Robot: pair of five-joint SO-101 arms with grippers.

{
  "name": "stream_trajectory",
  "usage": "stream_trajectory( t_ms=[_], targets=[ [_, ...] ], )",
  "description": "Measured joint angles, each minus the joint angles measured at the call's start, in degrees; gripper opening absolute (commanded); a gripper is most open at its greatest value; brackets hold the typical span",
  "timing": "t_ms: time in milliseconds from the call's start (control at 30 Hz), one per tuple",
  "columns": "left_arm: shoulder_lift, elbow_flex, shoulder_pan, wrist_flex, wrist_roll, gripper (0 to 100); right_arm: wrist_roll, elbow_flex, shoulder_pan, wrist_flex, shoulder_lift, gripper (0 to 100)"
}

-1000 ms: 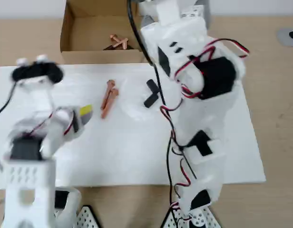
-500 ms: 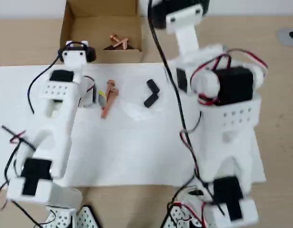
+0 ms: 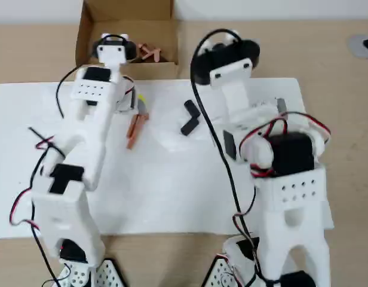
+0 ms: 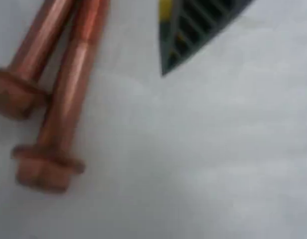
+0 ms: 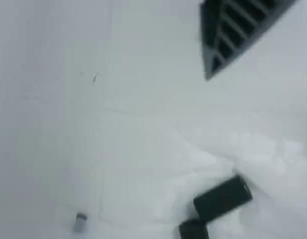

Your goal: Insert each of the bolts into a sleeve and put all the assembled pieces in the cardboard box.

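Jaws' opening cannot be told on either arm. Left jaws hover just beside two touching bolts, centre-left in the high view; sleeves at centre. Risk: pinching both bolts together, or rolling them away.

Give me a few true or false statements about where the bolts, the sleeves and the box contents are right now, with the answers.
1. Two copper bolts lie side by side on the white sheet. True.
2. The black sleeves are inside the cardboard box. False: they lie on the white sheet, between the two arms.
3. The cardboard box has copper-coloured pieces in it. True.
4. One of the bolts on the sheet already sits in a sleeve. False: the copper bolts and the black sleeves lie apart on the sheet, and none are joined.
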State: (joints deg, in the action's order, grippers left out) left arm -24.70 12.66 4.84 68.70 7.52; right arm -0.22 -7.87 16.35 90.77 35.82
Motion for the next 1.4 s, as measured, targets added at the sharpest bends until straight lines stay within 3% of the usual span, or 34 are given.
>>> stream_trajectory(
  t_ms=[300, 833, 1267, 1400],
  targets=[
    [-9.9, 10.2, 0.7, 0.0, 0.0, 25, 0.0, -5.3, 0.0, -0.3, 5.2, 45.5],
    [-24.3, 26.3, 1.4, 0.3, 0.0, 1, 0.0, -5.5, -0.1, -0.3, 5.9, 45.5],
    [-24.5, 27.3, 1.3, 1.9, 1.1, 1, -0.2, -5.5, -0.1, -0.3, 5.9, 45.5],
    [-24.7, 30.1, 0.3, 6.8, 2.5, 1, -0.3, -5.5, -0.1, -0.3, 5.9, 45.5]
  ],
)
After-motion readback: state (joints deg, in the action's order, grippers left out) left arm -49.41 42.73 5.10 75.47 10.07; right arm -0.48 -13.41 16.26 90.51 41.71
